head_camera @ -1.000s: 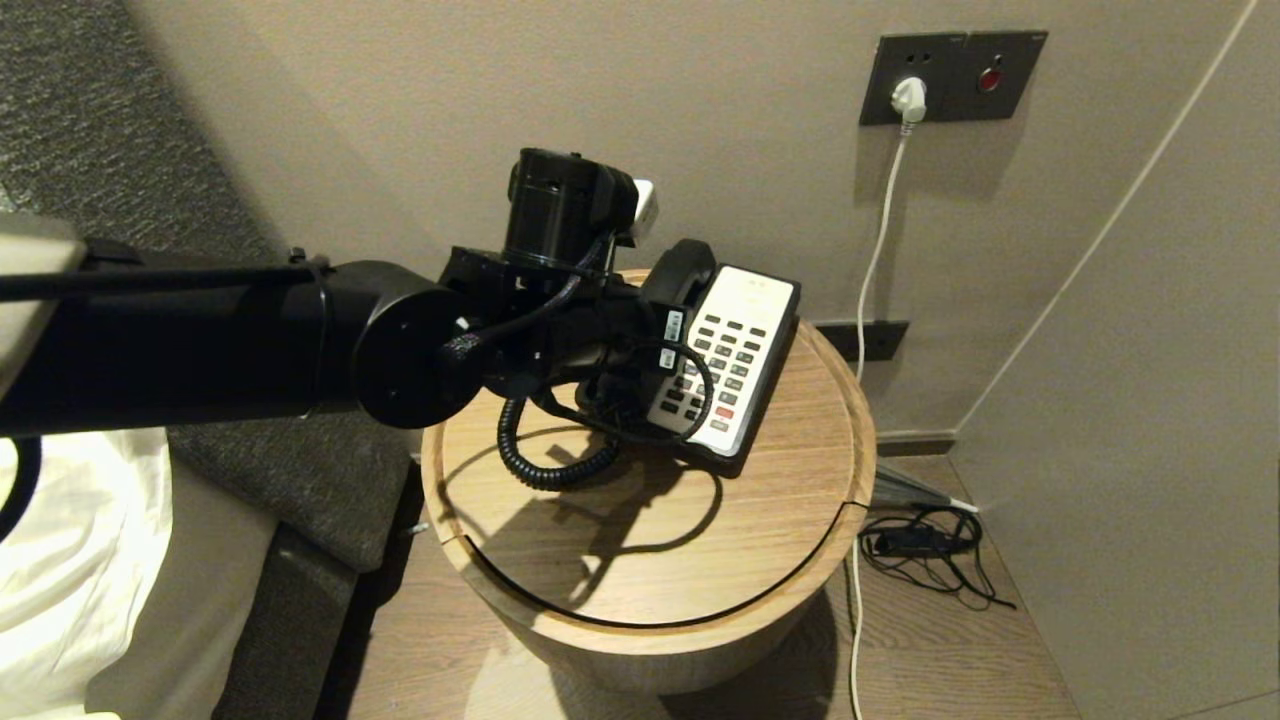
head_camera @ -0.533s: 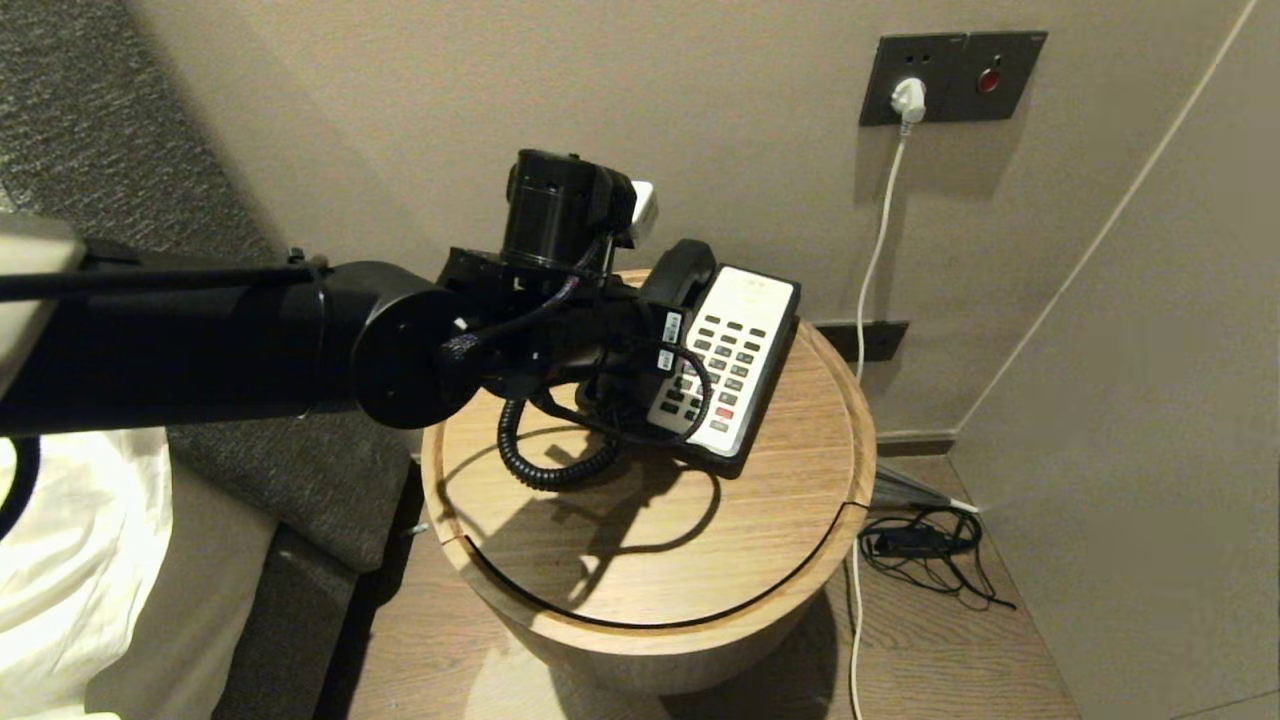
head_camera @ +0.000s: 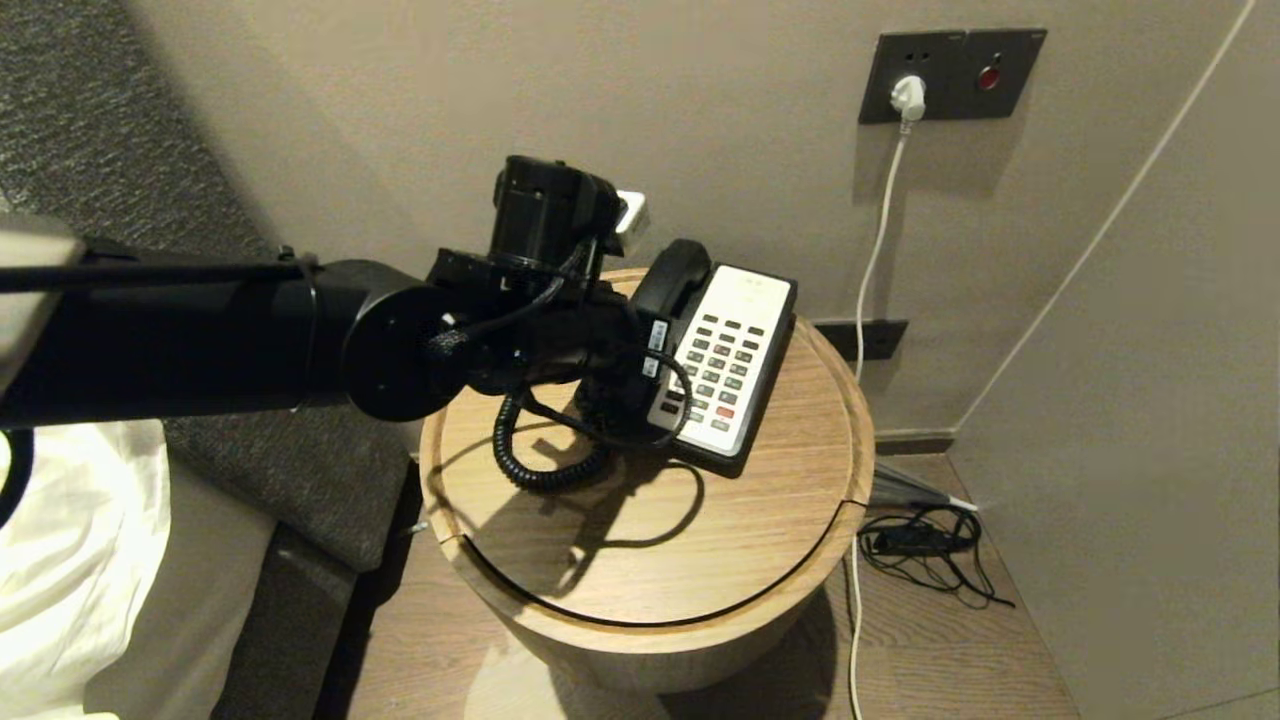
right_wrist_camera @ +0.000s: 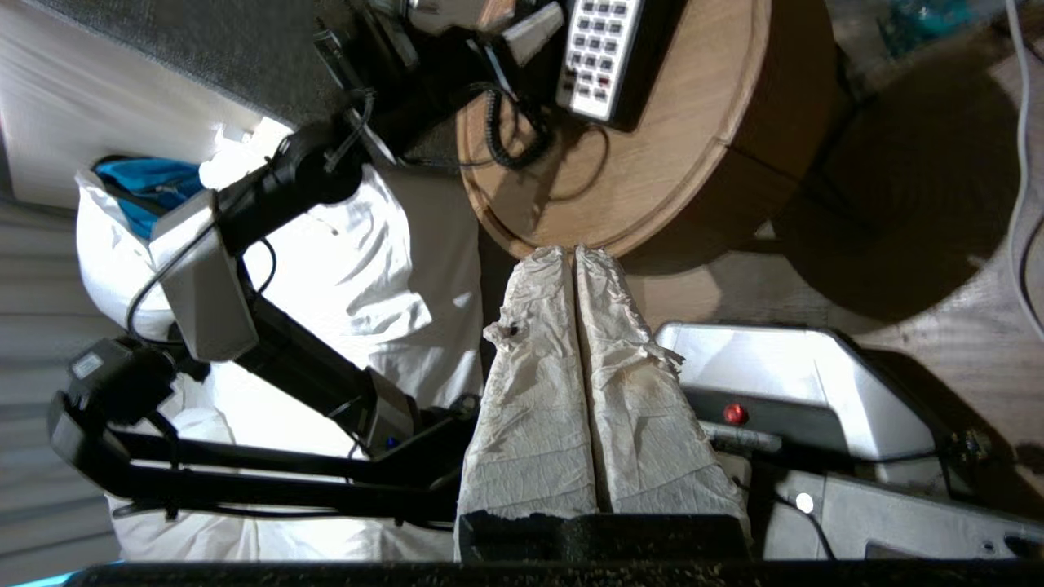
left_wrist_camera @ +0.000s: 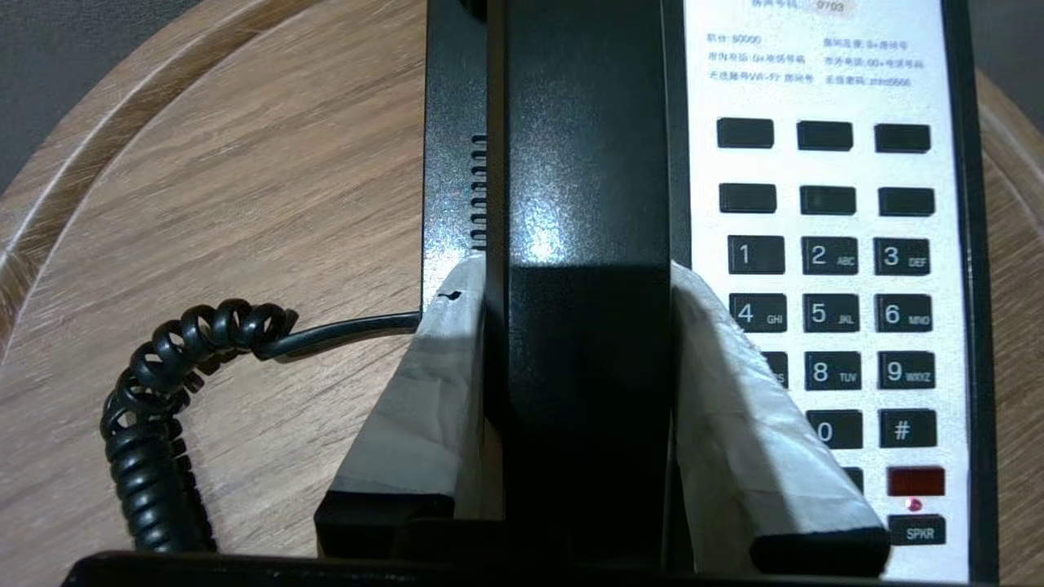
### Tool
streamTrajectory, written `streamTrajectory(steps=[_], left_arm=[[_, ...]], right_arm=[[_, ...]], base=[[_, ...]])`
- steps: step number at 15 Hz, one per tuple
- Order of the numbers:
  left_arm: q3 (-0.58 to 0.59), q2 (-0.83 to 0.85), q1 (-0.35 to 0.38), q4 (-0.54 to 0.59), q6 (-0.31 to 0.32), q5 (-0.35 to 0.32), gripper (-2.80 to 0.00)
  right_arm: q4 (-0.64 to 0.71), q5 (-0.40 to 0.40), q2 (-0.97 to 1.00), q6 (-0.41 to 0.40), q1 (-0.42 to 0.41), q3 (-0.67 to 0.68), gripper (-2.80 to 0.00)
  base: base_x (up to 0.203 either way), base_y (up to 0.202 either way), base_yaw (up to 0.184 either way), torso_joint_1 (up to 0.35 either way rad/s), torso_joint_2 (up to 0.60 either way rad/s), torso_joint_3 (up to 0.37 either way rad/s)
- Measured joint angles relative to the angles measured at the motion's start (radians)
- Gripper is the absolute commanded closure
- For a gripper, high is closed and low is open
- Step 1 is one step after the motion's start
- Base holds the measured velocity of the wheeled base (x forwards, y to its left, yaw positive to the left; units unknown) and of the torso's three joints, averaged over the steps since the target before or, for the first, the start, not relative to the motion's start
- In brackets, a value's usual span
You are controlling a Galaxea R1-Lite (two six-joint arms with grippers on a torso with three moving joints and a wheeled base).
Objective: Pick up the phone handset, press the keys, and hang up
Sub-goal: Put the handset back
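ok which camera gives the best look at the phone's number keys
The left wrist view: the keys show large in it and their digits are readable, though a finger of the left gripper, shut on the handset, hides some. The head view shows them small, digits unreadable; the right wrist view, tiny.

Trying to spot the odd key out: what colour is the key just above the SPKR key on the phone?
Red; the key shows best in the left wrist view, among black keys.
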Motion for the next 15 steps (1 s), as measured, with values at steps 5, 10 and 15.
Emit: streamTrajectory(steps=[5, 10, 15], left_arm=[[-0.005, -0.002, 0.008, 0.000, -0.001, -0.016, 0.00], [-0.036, -0.002, 0.000, -0.008, -0.014, -0.018, -2.80], [-0.050, -0.031, -0.017, -0.013, -0.020, -0.018, -2.80]], right_arm=[[0.000, 0.017, -0.002, 0.001, 0.000, 0.008, 0.00], [0.000, 0.021, -0.004, 0.001, 0.000, 0.020, 0.00], [-0.002, 0.020, -0.006, 0.001, 0.000, 0.033, 0.00]], base=[[0.000, 0.000, 0.000, 0.000, 0.00, 0.000], [0.000, 0.000, 0.000, 0.000, 0.00, 0.000], [0.000, 0.000, 0.000, 0.000, 0.00, 0.000]])
